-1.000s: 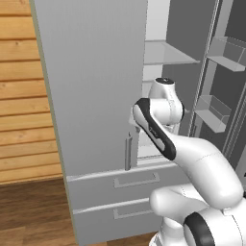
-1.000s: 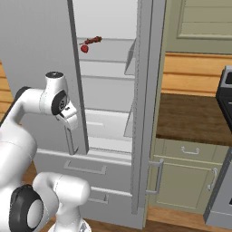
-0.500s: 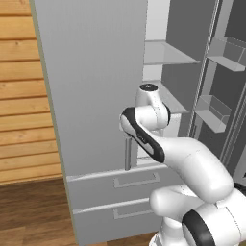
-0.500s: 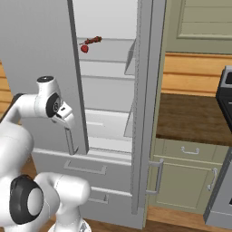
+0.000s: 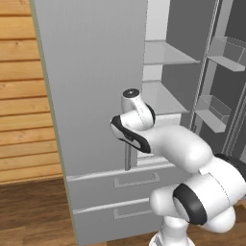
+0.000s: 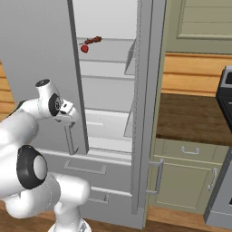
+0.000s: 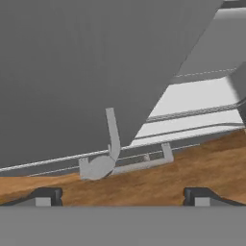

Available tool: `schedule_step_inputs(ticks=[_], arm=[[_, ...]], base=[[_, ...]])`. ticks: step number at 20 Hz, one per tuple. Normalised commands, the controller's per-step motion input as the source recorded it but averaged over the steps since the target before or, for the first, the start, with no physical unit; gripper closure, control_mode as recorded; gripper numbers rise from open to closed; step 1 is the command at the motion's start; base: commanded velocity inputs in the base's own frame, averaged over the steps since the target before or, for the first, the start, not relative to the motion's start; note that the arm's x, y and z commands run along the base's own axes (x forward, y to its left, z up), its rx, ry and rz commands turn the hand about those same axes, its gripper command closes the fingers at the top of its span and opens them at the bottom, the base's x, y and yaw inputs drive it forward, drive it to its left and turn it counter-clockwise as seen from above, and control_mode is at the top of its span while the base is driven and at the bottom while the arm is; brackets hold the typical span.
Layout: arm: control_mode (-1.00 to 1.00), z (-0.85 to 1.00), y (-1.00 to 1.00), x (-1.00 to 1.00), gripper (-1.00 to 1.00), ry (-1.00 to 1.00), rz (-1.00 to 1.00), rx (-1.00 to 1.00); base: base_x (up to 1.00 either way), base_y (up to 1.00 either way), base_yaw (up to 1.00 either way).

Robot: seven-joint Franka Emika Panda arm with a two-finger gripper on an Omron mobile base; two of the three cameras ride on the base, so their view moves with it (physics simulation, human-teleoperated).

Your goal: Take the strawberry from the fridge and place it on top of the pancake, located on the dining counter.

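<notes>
While the fridge (image 6: 113, 113) stands with one door swung open, the gripper (image 7: 122, 194) is seen with its two dark fingertips (image 7: 45, 194) set wide apart and nothing held between them. Close ahead of it in the hand view, the upper end of the closed door's bar handle (image 7: 111, 139) is framed against the grey door face, with a drawer handle (image 7: 144, 161) and the wooden floor (image 7: 192, 168) below. From the base cameras, the white arm (image 5: 158, 139) is shown bent toward that door, its hand level with the top of the handle and well above the two drawers (image 5: 115, 192).

Farther back, inside the open compartment, the strawberry (image 6: 84, 48) is seen lying on an upper shelf (image 6: 106, 56), just beside a darker, elongated red-brown morsel (image 6: 94, 41), well above the hand. It is judged to be light, soft and easily bruised, so a gentle pinch across its widest part would be called for, with care taken that the neighbouring morsel is not caught as well. A dark wooden countertop (image 6: 195, 115) over pale green cabinets is visible beyond the fridge to the right; no pancake can be made out.
</notes>
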Motion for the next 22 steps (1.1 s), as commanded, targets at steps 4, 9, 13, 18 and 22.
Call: schedule_step_inputs(ticks=[4, 9, 13, 18, 22], arm=[[-1.0, -0.17, 0.01, 0.66, -1.0, 0.0, 0.23, 0.0], [-1.0, -0.44, 0.1, 0.12, -1.0, 0.0, 0.09, 0.02], [-1.0, -0.37, 0.3, 0.0, -1.0, 0.0, -0.02, 0.0], [-1.0, -0.27, 0.0, 0.0, -1.0, -0.01, -0.04, 0.0], [-1.0, -0.23, -0.14, 0.0, -1.0, -0.03, -0.01, 0.01]], base=[[0.0, 0.0, 0.0], [0.0, 0.0, 0.0], [0.0, 0.0, 0.0], [0.0, 0.0, 0.0], [0.0, 0.0, 0.0]])
